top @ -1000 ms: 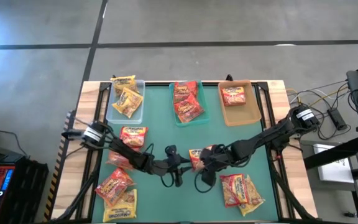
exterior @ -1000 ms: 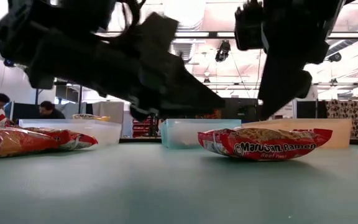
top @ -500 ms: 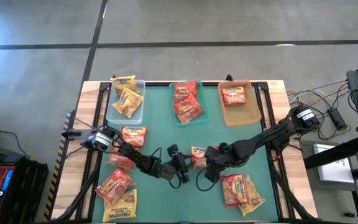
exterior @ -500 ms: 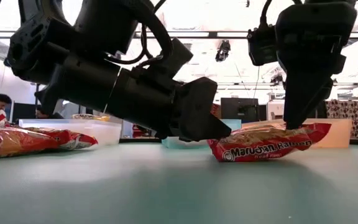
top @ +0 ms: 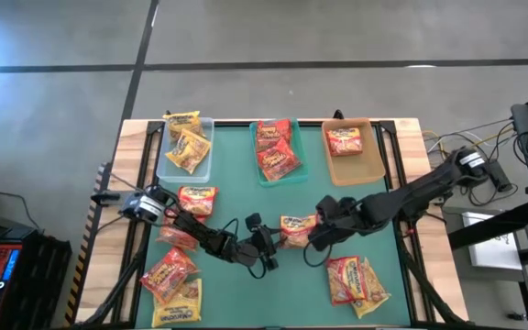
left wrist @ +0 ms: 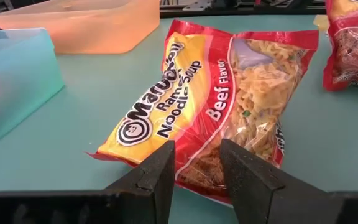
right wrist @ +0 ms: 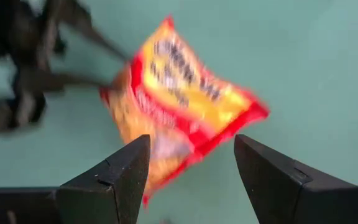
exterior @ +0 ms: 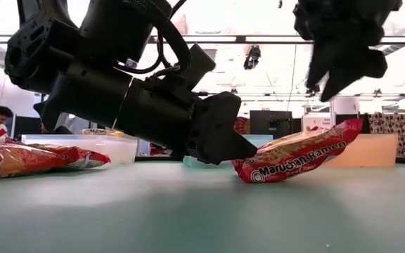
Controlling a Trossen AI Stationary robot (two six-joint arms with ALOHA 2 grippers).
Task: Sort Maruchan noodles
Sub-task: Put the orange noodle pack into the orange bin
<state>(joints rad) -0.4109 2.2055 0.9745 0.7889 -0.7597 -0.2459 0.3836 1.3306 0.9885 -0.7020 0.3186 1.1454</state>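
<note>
The beef packet (left wrist: pixel 211 106) is a flat, crinkly plastic pouch, red at its edges with a yellow panel printed in dark letters and a clear window showing wavy dry noodles. It lies on the smooth teal mat (top: pixel 246 197) near the table's middle; in the low view its end nearer the left arm touches the mat while the far end is tilted up.

The left gripper (left wrist: pixel 196 171) sits low at the packet's 9 o'clock in the high view, its forearm stretched nearly flat along the mat. Its two dark, blocky fingers (left wrist: pixel 156 174) stand a narrow gap apart with the packet's near edge at their tips; whether they pinch it cannot be told.

The right gripper (right wrist: pixel 191 171) hangs above the packet at its 3 o'clock, clear of it, its fingers (right wrist: pixel 120 171) about half open and holding nothing.

At the table's 12 o'clock edge stand three rectangular plastic trays: clear (top: pixel 202 165), teal (top: pixel 293 137) and tan (top: pixel 367 163), each holding packets. More loose packets (top: pixel 170 275) lie at 8 o'clock, others (top: pixel 356 280) at 5 o'clock.
</note>
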